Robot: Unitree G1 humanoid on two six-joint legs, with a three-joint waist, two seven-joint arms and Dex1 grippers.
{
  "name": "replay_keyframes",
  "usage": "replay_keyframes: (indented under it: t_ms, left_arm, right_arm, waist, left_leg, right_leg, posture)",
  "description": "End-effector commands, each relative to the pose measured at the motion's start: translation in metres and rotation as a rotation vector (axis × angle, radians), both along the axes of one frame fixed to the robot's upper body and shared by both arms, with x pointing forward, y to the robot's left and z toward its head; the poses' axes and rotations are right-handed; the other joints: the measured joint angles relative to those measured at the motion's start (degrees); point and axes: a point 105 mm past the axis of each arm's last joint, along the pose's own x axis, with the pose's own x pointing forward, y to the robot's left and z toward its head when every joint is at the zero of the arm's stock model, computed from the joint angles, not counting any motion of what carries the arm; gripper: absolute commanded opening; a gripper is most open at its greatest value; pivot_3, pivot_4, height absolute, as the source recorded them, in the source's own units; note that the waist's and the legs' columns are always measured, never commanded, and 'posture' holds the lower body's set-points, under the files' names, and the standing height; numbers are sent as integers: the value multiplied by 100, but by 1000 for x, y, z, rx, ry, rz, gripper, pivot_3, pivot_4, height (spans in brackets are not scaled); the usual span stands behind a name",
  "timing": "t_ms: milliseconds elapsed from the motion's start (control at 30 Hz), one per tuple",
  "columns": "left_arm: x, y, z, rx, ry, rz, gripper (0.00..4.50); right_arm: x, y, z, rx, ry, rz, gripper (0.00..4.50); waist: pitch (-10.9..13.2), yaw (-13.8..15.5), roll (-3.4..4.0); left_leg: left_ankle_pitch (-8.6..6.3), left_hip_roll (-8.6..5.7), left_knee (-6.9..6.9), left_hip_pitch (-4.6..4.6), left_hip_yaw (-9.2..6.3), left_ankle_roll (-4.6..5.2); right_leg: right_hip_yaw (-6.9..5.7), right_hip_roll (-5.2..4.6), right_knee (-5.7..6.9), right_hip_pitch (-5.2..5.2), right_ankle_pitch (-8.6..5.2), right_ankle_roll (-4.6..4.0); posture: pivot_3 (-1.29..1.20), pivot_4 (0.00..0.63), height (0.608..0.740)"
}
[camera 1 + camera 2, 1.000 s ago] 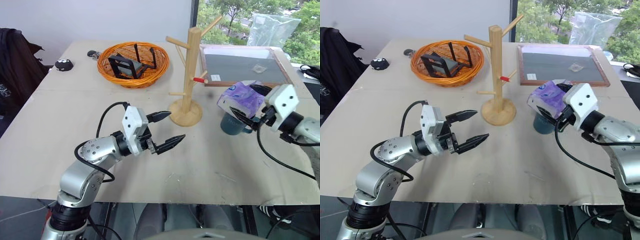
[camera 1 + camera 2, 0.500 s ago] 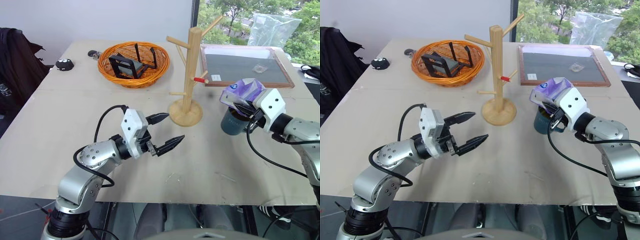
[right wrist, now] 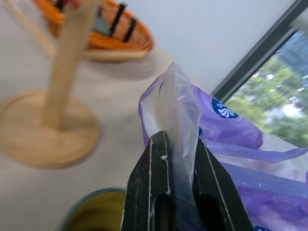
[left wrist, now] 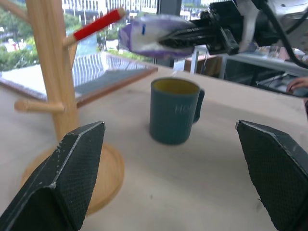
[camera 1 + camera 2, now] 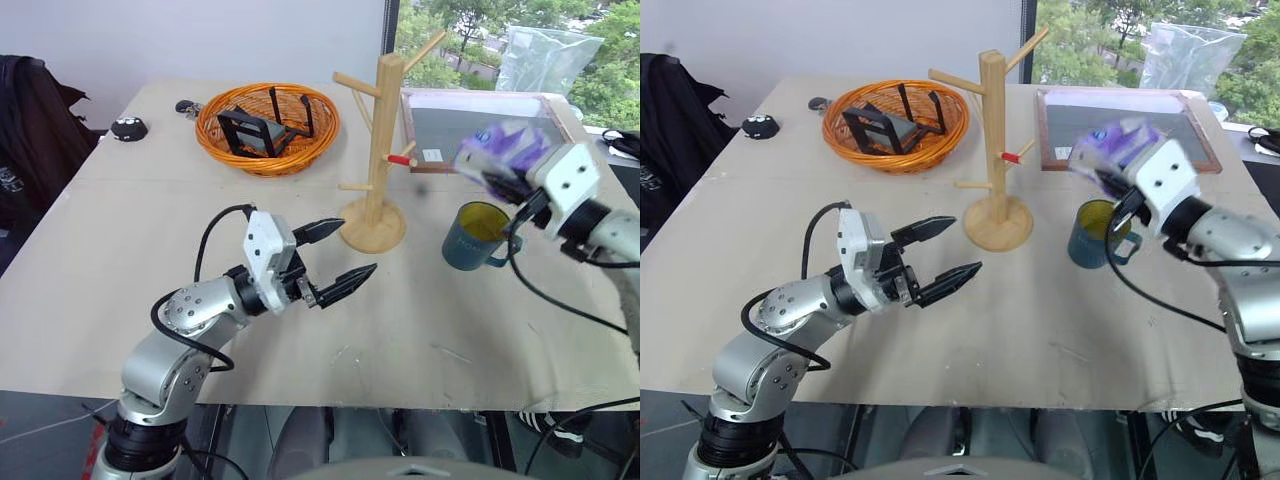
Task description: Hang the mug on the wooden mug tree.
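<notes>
The dark teal mug stands upright on the table, right of the wooden mug tree, its yellow inside showing and its handle turned toward the right arm. Just above the mug, my right gripper is shut on the edge of a purple-and-white plastic packet, which hangs clear of the rim. My left gripper hovers open and empty over the table, left of the tree's round base, pointing toward the mug.
An orange wicker basket with black items sits behind the left arm. A wood-framed dark board lies behind the mug, with a clear plastic bag beyond it. A small dark object rests at the far left.
My right gripper closed on the packet lying on the mug and lifted it off, uncovering the yellow inside. The left gripper has stayed where it was, open.
</notes>
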Motion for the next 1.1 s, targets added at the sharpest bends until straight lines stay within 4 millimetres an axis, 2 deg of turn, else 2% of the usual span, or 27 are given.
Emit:
replay_keyframes:
  t_ms: [33, 167, 367, 467, 633, 667, 700, 733, 867, 967, 1100]
  left_arm:
    - [-8, -15, 25, -60, -75, -72, 4500]
    - [-7, -41, 36, -91, -100, -148, 4500]
    - [10, -59, 47, -133, -112, -151, 4500]
    - [12, -62, 48, -131, -119, -155, 4500]
    - [13, -56, 46, -113, -130, -147, 4500]
    - [12, -56, 46, -111, -128, -147, 4500]
    - [11, -55, 44, -105, -123, -147, 4500]
    - [10, -54, 42, -97, -116, -148, 4500]
    - [6, -44, 20, 16, -58, -143, 4500]
    - [4, -33, -7, 207, -34, -135, 4500]
    - [9, -29, -15, 257, -10, -121, 4500]
  right_arm:
    - [4, -38, 17, -3, -35, -149, 30]
    - [16, -83, 1, 15, 29, -298, 30]
    - [32, -117, -13, 58, 66, -379, 30]
    - [38, -124, -21, 58, 77, -391, 931]
    - [31, -124, -16, 61, 55, -378, 3252]
    - [28, -122, -14, 62, 52, -366, 3601]
    - [24, -119, -12, 71, 49, -348, 4183]
    - [20, -114, -10, 84, 50, -326, 4430]
    - [-14, -85, -14, 264, 153, -162, 4430]
    - [-45, -80, -51, 328, 306, -163, 4430]
    - [-60, -79, -91, 395, 383, -249, 4430]
  waist:
    - [0, 21, -2]
    - [0, 25, -2]
    - [3, -59, 6]
    - [4, -72, 6]
    - [5, -34, 9]
    - [5, -24, 9]
    - [5, -18, 9]
    - [5, -18, 9]
    - [6, -14, 11]
    - [7, 6, 10]
    - [7, 45, 10]
  left_leg:
    - [0, -2, 2, -1, 2, 0]
    - [0, -7, 3, -1, 13, 0]
    - [3, -11, 0, 1, 29, -3]
    - [4, -11, -2, 5, 32, -4]
    - [15, -11, -2, 0, 32, -25]
    - [16, -11, -1, -1, 31, -25]
    - [16, -12, 0, -2, 29, -25]
    - [16, -12, 0, -3, 27, -25]
    - [15, -8, -2, -10, 4, -25]
    - [8, 3, -3, -12, -16, -13]
    - [0, -6, 6, -5, -10, 1]
  right_leg:
    - [-2, -1, 0, 1, 0, 0]
    - [-1, -3, -1, 4, 0, 0]
    - [6, -1, 1, 1, 0, 0]
    - [13, 0, 0, 1, 1, 1]
    - [10, -1, -2, 0, 1, 1]
    - [9, -1, -1, 0, 1, 2]
    - [8, -2, -2, 0, 1, 2]
    - [7, -3, -2, 0, 1, 2]
    - [1, -2, -2, -4, 1, 2]
    - [-8, 5, -3, -2, 0, 1]
    - [-3, 0, -1, 7, 0, 2]
  posture:
    - [0, 150, 737]
    - [0, 150, 737]
    - [0, 150, 737]
    - [0, 150, 737]
    - [0, 150, 737]
    - [0, 150, 737]
    - [0, 150, 737]
    - [0, 150, 737]
    - [0, 150, 737]
    - [0, 150, 737]
    - [0, 150, 737]
